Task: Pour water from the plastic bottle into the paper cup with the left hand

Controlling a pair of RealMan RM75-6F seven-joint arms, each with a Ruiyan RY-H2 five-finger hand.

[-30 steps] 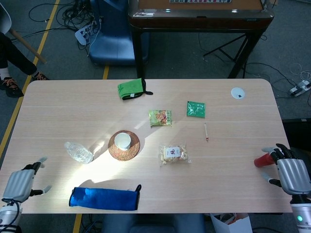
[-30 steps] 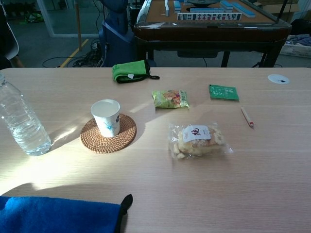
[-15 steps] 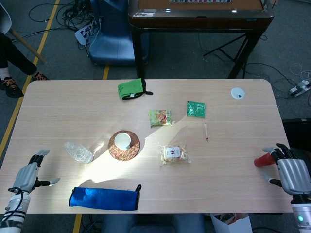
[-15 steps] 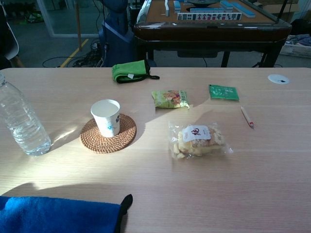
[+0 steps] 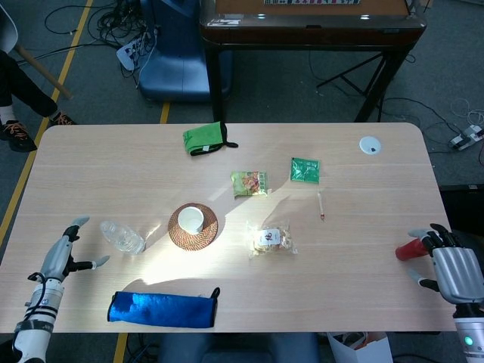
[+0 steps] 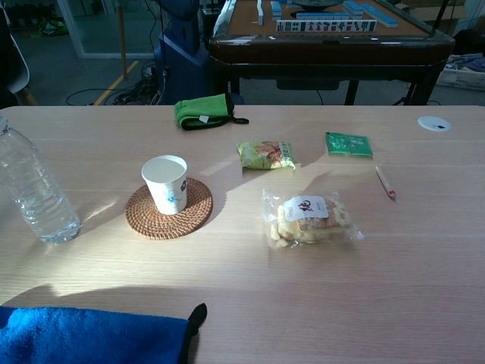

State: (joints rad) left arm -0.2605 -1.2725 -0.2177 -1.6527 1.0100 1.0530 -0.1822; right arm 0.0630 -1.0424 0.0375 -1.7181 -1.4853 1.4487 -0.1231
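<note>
A pale wooden table with rounded corners [image 5: 113, 155] is seen on a grey floor [image 5: 287, 94], and a band of bright sunlight is cast across its near left part. Yellow lines [image 5: 53, 79] are marked on the floor at the left, where tangled black cables [image 5: 113, 23] are strewn. Beyond the far edge, a dark brown wooden table on black legs [image 6: 326, 49] is placed, with a blue chair [image 5: 175, 57] set to its left. A glass partition [image 6: 91, 26] is visible at the far left.
</note>
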